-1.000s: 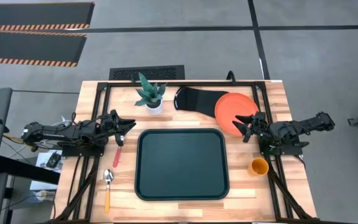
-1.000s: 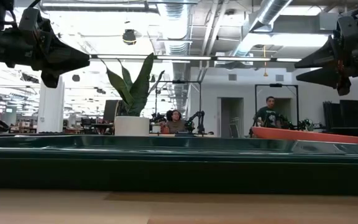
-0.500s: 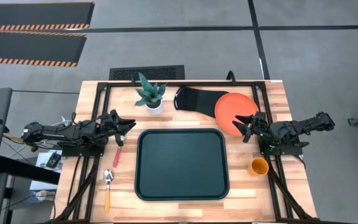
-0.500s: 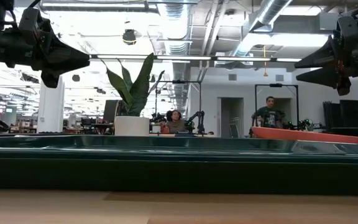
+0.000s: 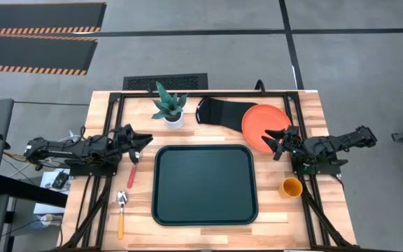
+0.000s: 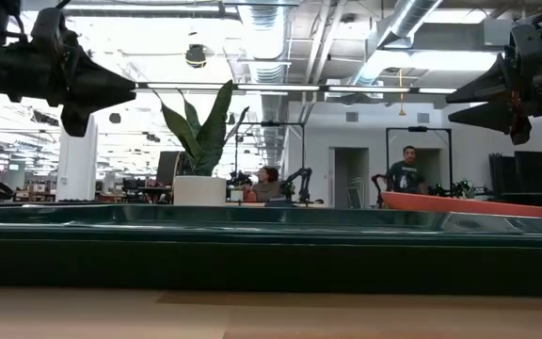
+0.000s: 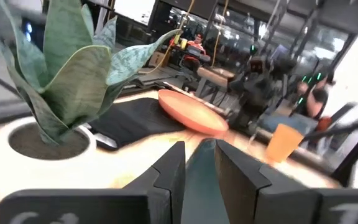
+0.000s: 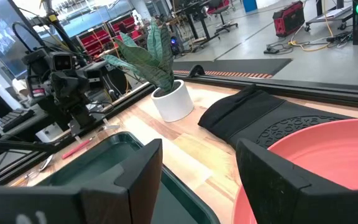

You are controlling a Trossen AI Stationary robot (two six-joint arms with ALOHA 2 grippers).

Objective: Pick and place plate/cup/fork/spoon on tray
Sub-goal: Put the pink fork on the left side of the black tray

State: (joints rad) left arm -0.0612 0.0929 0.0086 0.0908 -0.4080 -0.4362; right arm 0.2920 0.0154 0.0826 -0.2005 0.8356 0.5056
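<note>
Tray (image 5: 205, 148) in the middle of the table (image 5: 285, 218), dark green and bare inside its raised rim: none of the four pieces on it yet, so by the look of things no part of the job done and all four placements left. Plate (image 5: 261, 123) off the tray's far right corner, apart from the rim, lapping over the black oven mitt (image 5: 219, 112) and, judging by the low view, resting a little raised or tilted rather than flat on the wood. Cup (image 5: 291, 187) upright on the table just to the right of the tray. Fork (image 5: 132, 175) lying on the wood just to the left of the tray, red handle toward the front. Spoon (image 5: 122, 208) nearer the front on the same side, beside the tray's front left corner, bowl toward the rear. Right gripper (image 5: 272, 142) hanging above the near edge of the plate, fingers partly open, nothing between them; most likely lined up for the plate as the first pick, though no contact to be seen. Left gripper (image 5: 144, 141) held above the table near the far end of the fork, fingers only narrowly parted and empty. Potted plant (image 5: 169, 106) behind the tray, clear of both arms.
</note>
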